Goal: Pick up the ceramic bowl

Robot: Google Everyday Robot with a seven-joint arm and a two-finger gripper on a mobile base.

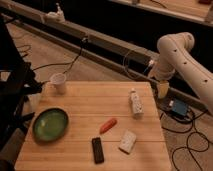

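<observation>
The ceramic bowl [50,124] is wide and shallow, glossy green inside with a darker rim. It sits on the left part of the wooden table [80,107]. The white arm [176,50] bends over the table's right side. Its gripper [163,90] hangs just past the far right corner of the table, far to the right of the bowl and not touching it. Nothing is seen in the gripper.
A small white cup [58,83] stands at the far left corner. A white bottle [135,101], a red-orange object [108,125], a black remote [97,150] and a white packet [128,141] lie mid-right. A blue box [179,108] and cables are on the floor at right.
</observation>
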